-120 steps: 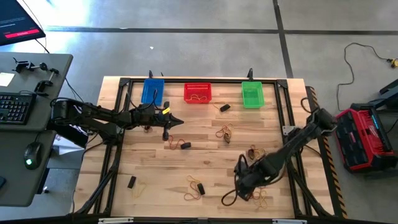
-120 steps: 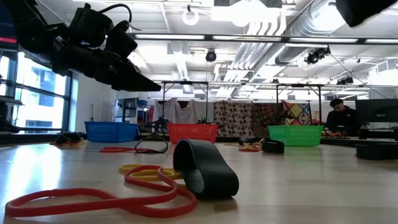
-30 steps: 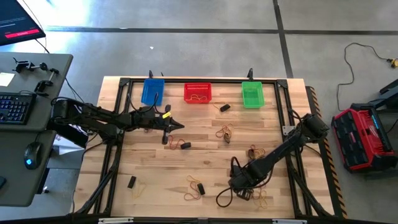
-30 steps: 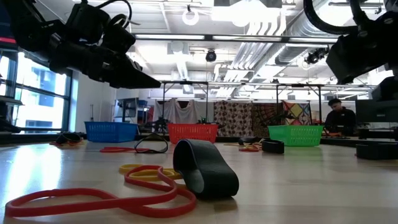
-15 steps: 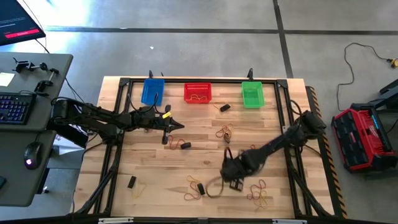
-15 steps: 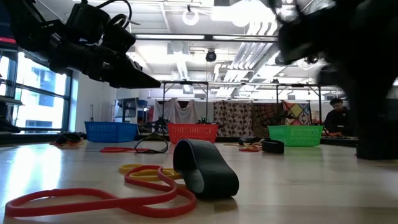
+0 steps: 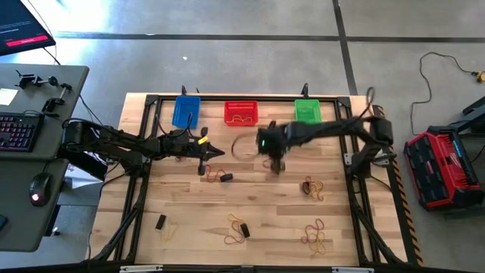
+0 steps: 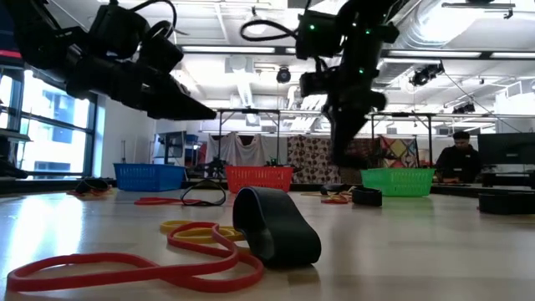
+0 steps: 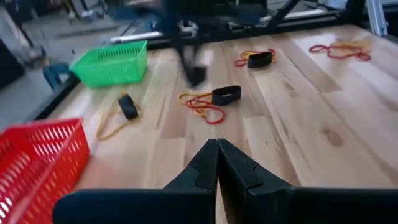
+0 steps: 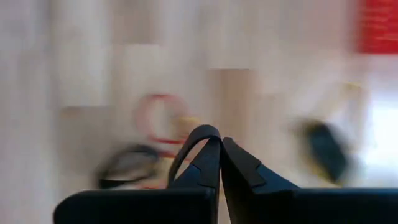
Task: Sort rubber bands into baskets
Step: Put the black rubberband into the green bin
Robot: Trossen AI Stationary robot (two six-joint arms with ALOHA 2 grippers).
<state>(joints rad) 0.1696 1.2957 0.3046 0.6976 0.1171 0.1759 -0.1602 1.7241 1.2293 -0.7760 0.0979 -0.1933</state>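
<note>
Fingers: right gripper (image 7: 274, 161) clamped on dark band (image 10: 196, 144), near red basket (image 7: 241, 113); left gripper (image 7: 217, 153) closed, empty. No legible writing.

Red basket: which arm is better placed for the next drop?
Right. The right gripper pinches a thin dark rubber band near the red plastic mesh basket; the left gripper is shut, empty.
</note>
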